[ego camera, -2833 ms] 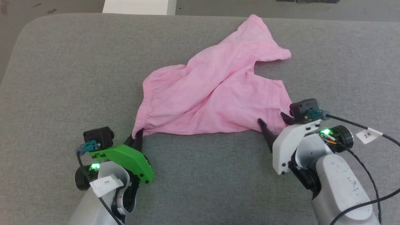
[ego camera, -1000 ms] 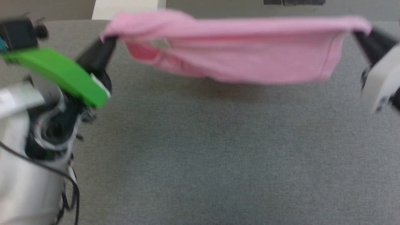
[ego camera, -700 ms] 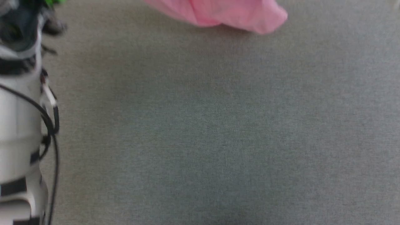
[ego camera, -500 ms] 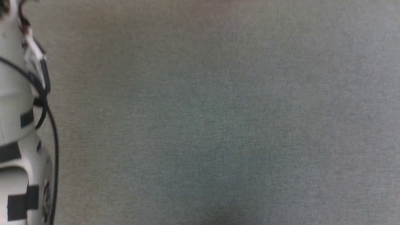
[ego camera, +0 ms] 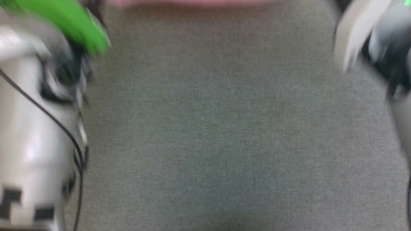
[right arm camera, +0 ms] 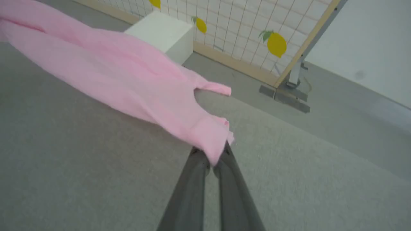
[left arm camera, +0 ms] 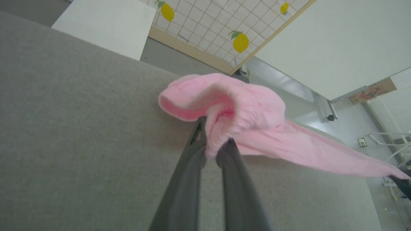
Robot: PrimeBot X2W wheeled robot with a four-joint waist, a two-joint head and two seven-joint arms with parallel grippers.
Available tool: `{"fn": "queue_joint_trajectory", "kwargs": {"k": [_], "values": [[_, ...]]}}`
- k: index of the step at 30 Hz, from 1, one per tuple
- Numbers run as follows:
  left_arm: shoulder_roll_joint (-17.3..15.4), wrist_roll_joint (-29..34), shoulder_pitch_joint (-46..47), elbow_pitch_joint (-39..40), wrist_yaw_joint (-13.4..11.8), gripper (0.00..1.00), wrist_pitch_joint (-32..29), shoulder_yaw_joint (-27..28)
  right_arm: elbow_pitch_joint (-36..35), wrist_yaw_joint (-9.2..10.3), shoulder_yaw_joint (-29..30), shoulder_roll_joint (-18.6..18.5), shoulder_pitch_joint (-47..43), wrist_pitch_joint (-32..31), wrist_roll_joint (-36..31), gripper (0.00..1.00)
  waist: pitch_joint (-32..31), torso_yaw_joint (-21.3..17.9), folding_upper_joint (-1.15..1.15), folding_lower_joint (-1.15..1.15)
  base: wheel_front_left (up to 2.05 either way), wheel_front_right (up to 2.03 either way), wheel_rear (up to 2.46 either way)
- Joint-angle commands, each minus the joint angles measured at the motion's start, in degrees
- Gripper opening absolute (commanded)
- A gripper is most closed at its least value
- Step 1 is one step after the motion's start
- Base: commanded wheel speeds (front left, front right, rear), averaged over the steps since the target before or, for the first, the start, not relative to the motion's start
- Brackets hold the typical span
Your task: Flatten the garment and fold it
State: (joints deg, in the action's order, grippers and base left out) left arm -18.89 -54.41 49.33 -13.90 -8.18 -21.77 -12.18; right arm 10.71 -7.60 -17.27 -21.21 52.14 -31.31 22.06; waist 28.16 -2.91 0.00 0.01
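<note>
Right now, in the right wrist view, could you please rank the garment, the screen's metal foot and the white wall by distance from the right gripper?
1. garment, pinched in the right gripper itself.
2. screen's metal foot, on the floor past the table, upper right.
3. white wall, beyond that foot, far right.

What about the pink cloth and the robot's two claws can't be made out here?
- Head view: the garment is a blurred pink strip, cut off by the top edge; the arms too are smeared by motion.
- Left wrist view: bunched cloth covers the tips of the left gripper; the far grasp sits at the right edge, too small to judge.
- Right wrist view: cloth drapes over the tips of the right gripper; the garment's far end is cut off upper left.
</note>
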Motion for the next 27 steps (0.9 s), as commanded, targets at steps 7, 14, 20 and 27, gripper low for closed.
{"fn": "queue_joint_trajectory", "kwargs": {"k": [7,14,20,27], "values": [[-3.59,-1.96,-26.57,10.54,-0.06,0.0,-7.8,-5.62,-14.27,0.11,3.75,-0.23,-25.65,-6.99,6.89,0.0,-7.83,0.84,0.0,-0.01,0.0,0.0,0.0],[-6.04,-2.81,-42.86,22.47,-2.91,0.0,-10.1,-8.3,-25.33,0.11,11.89,2.29,-44.72,-12.7,4.42,0.0,-11.68,2.11,0.0,-0.01,0.0,0.0,0.0],[-8.87,-4.27,-50.46,31.39,-4.67,0.0,-12.06,-7.99,-32.16,0.11,18.66,5.25,-57.98,-20.95,1.23,0.0,-13.98,3.43,0.0,-0.01,0.0,0.0,0.0],[-9.75,-7.26,-55.74,40.96,-7.4,0.0,-13.84,-6.59,-40.85,0.11,23.62,9.1,-64.77,-26.79,0.0,0.0,-14.49,4.67,0.0,-0.01,0.0,0.0,0.0]]}}
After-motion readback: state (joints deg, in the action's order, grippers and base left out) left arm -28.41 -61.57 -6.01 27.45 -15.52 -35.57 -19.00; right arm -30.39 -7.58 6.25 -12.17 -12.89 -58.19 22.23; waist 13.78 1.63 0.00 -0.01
